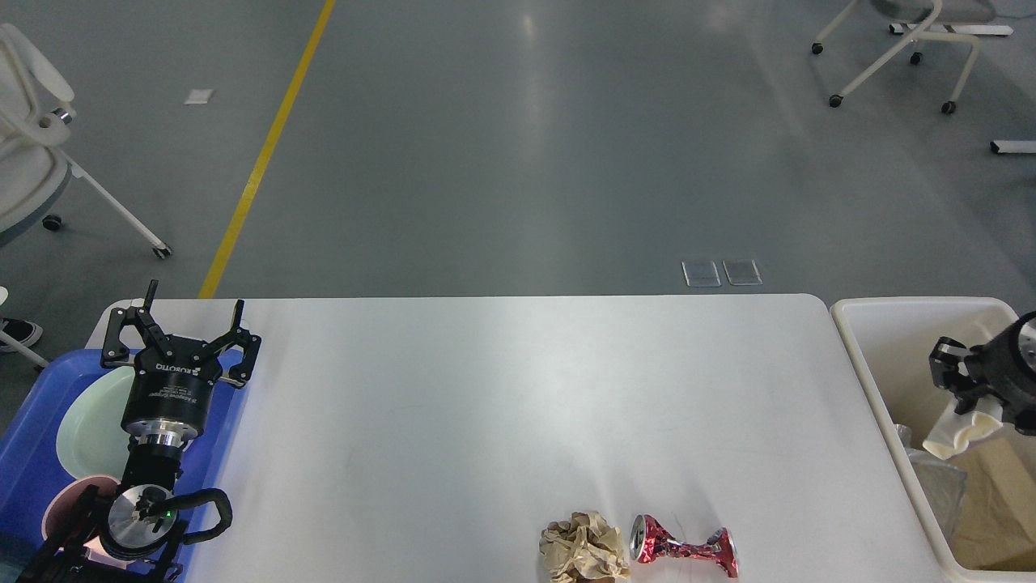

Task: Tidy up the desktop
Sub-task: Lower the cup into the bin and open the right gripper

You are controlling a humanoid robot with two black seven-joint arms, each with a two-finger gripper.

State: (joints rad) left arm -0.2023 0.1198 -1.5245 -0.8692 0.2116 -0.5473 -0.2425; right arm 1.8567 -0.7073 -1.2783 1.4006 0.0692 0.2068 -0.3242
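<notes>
The white desktop point(486, 405) fills the middle of the head view. Near its front edge lie a crumpled brown paper ball point(584, 547) and a crushed red can point(684, 546), side by side. At the far right my right gripper point(968, 403) hangs over the cream bin point(870, 364), shut on a crumpled white paper cup point(959, 432) that droops below its fingers. My left gripper point(183, 324) stands open at the left end of the desktop, above the blue tray point(32, 429), with nothing between its fingers.
The blue tray holds a pale green plate point(89, 429) and a pink cup point(69, 502). Inside the bin lie brown cardboard point(999, 502) and clear plastic point(931, 478). White wheeled chairs point(48, 178) stand on the grey floor beyond the table.
</notes>
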